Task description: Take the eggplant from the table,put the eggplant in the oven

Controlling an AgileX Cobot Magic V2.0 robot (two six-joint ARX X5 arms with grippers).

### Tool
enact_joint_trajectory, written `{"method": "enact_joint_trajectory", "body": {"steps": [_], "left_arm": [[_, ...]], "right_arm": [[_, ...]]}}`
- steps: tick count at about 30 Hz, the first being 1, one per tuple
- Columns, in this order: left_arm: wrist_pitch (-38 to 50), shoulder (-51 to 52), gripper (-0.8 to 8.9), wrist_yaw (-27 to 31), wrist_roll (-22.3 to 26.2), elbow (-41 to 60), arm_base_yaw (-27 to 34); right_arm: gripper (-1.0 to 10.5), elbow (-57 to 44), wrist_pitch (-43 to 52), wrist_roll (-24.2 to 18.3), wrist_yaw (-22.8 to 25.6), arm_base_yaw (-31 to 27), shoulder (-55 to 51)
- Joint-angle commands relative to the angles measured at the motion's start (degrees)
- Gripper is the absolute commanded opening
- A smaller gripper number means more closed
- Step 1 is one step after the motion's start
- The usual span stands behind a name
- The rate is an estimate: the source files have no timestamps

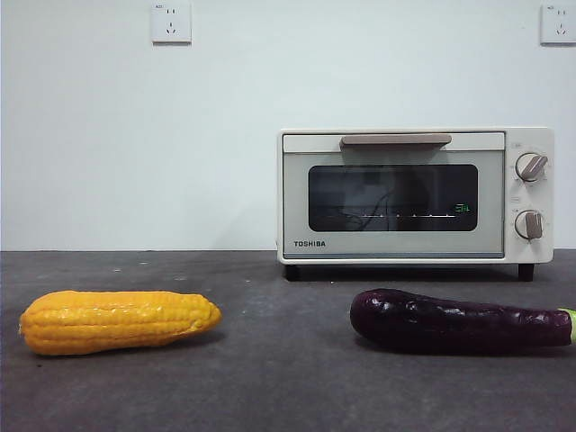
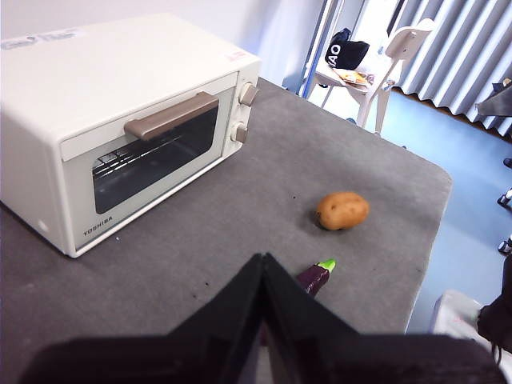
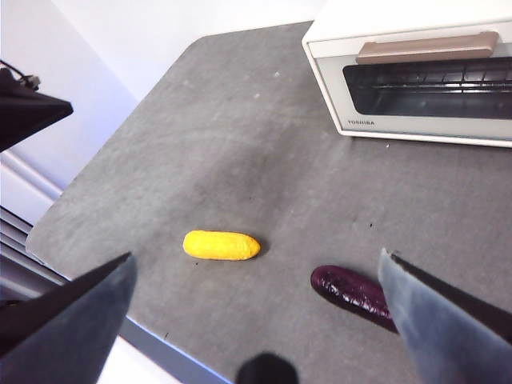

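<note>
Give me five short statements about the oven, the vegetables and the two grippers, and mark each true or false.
1. The oven door is shut. True.
2. The eggplant lies inside the oven. False: it lies on the table, in front of the oven.
3. The corn cob touches the eggplant. False: they lie apart, with bare table between them.
4. The right gripper has its jaws spread wide above the table and holds nothing. True.
5. The left gripper is clamped on the potato. False: its jaws are together and empty, and the potato lies free on the table.
</note>
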State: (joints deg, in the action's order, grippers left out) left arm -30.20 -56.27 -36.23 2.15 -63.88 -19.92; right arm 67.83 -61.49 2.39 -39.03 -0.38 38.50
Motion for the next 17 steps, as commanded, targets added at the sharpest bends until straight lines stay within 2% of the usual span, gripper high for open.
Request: {"method": "enact_joint_trajectory", "body": {"steps": [1, 8, 17], "left_arm": [[2.5, -1.4, -0.06, -0.1, 0.4, -0.1, -0.6], [7.6, -8.7, -0.06, 2.5, -0.7, -2.8, -2.2], [7.2, -25.9, -0.06, 4.9, -0.1, -18.8, -5.9]], "right_arm": [[5.1, 0.2, -0.1, 0.5, -0.2, 0.1, 0.0], [5.1, 0.2, -0.5, 0.5, -0.2, 0.1, 0.0], [5.1, 0.2, -0.9, 0.4, -0.2, 0.1, 0.0]]}}
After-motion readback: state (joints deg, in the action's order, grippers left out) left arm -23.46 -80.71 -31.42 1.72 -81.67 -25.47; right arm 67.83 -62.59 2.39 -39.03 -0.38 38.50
